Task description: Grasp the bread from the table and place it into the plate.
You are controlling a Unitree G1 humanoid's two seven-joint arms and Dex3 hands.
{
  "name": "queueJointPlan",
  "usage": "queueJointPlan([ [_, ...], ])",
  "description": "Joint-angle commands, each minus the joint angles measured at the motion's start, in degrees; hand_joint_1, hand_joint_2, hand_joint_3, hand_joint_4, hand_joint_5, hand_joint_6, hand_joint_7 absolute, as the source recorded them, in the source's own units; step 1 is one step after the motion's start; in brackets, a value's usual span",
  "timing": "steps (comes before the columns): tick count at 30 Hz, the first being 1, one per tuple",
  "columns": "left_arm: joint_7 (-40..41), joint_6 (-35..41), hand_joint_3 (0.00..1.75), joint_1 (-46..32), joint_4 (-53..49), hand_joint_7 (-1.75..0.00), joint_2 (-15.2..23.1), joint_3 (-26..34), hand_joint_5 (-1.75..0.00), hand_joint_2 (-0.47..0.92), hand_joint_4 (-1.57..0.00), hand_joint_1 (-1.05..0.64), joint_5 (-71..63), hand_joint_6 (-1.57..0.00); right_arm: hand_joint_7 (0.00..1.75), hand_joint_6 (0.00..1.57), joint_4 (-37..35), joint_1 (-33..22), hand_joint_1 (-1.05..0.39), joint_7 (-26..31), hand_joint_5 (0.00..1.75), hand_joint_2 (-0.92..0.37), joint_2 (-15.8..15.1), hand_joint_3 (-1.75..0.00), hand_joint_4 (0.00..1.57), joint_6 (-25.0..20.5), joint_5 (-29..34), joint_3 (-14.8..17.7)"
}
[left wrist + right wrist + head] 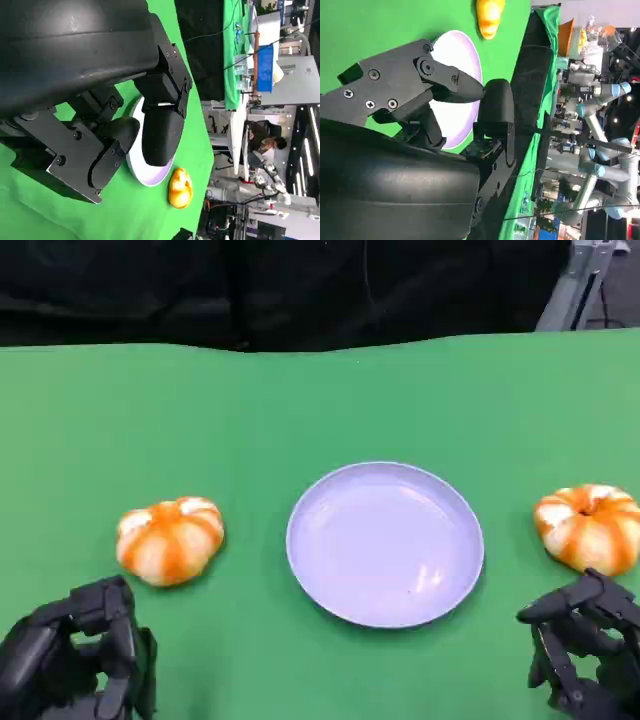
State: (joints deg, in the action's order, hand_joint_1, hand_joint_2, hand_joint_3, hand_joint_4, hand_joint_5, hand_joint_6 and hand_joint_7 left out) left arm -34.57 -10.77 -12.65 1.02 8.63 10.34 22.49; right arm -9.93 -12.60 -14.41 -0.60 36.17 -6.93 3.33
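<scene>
The head view looks down from above the near table edge onto the green cloth-covered table (120, 400), facing the dark curtain behind it. The round pale lilac plate (385, 543) lies in the middle of this view. The left wrist view sits very near behind the black left hand (125, 135), turned on its side, and faces across the table to a workshop. The right wrist view sits equally near behind the black right hand (445, 100). All three views share the plate

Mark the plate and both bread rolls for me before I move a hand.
plate (385, 472): head view, far rim.
left bread roll (170, 539): head view, middle of its top.
right bread roll (590, 527): head view, middle of its striped top.
</scene>
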Motion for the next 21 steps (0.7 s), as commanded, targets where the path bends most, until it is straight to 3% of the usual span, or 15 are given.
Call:
queueJointPlan([
  [1,0.27,-0.3,1.47,-0.14,-0.16,-1.75,0.99,0.08,-1.75,0.49,-1.03,0.02,-0.27,-0.83,1.41,0.78,0.09,0.14,-0.16,0.05,1.69,-0.74,-0.64,-0.83,0.81,0.57,-0.69,0.22],
  [17,1.49,-0.43,1.45,-0.31,0.34,-1.75,0.85,0.15,-1.75,0.49,-1.02,0.02,-1.37,-0.83,1.39,0.78,0.43,0.0,-0.16,0.14,1.69,-0.73,-0.71,-0.84,0.8,0.26,-0.48,0.14],
  [21,2.95,-0.54,1.44,-0.59,0.98,-1.67,0.63,0.1,-1.75,0.48,-0.92,0.03,-2.25,-0.77,1.39,0.78,0.47,-0.02,-0.17,0.31,1.69,-0.73,-0.59,-0.83,0.81,0.25,-0.42,0.17],
])
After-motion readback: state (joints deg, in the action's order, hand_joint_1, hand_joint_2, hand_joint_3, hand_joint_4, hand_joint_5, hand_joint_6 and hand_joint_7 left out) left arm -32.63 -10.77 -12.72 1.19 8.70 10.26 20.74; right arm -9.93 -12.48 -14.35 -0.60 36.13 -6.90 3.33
